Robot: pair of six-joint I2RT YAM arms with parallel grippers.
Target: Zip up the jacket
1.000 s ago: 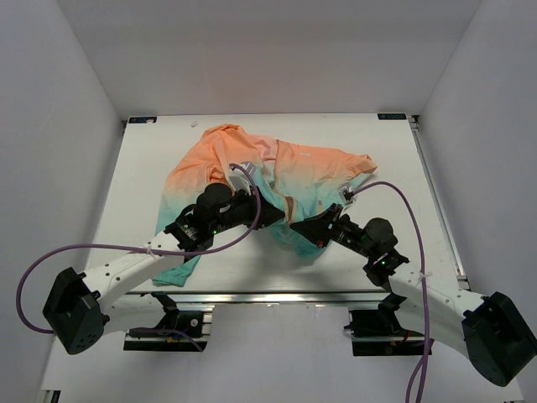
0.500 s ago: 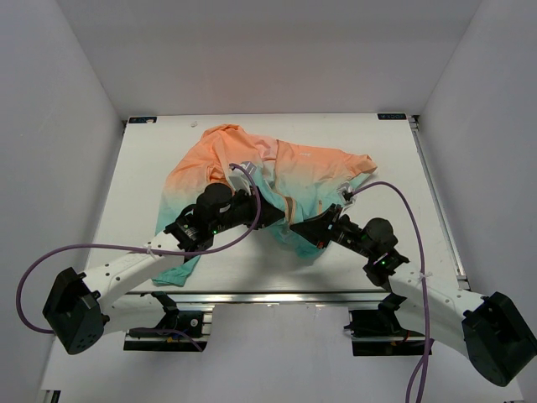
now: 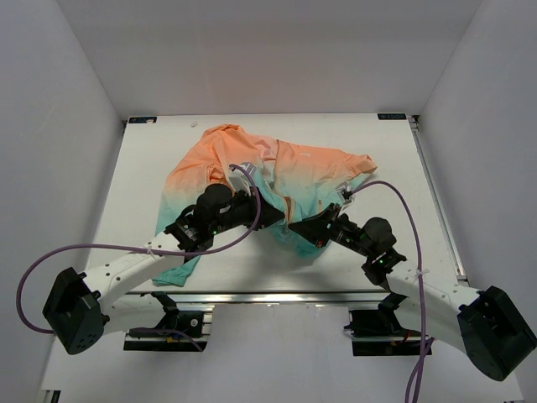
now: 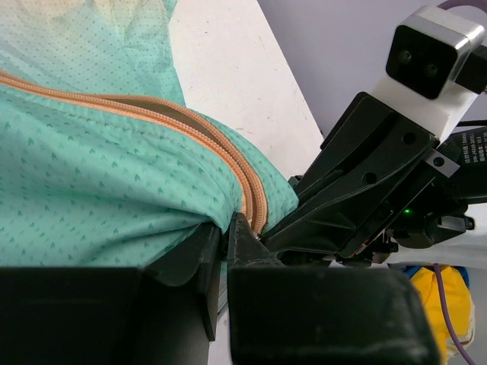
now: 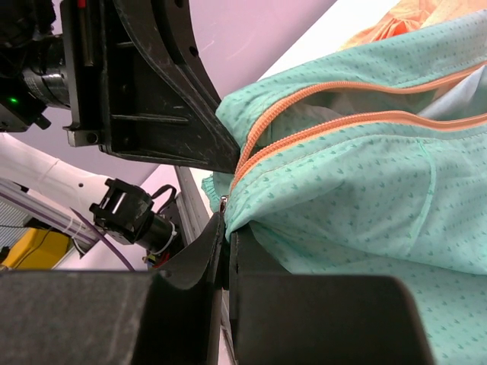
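Observation:
The jacket (image 3: 285, 172), orange at the top and teal at the hem, lies crumpled in the middle of the table. Its orange zipper (image 3: 289, 207) runs down the front. In the left wrist view my left gripper (image 4: 226, 232) is shut on the teal hem beside the zipper's (image 4: 183, 125) lower end. In the right wrist view my right gripper (image 5: 227, 228) is shut on the teal hem at the zipper's (image 5: 319, 122) bottom, with a small metal piece at the fingertips. From above the left gripper (image 3: 275, 220) and the right gripper (image 3: 295, 228) meet closely at the hem.
The white table (image 3: 419, 193) is walled by grey panels on three sides. A metal rail (image 3: 277, 295) runs along the near edge. Purple cables (image 3: 394, 195) loop from both arms. A small white speck (image 3: 194, 123) lies at the back left.
The right arm has shifted slightly left, toward the left gripper. The jacket and the left arm look the same.

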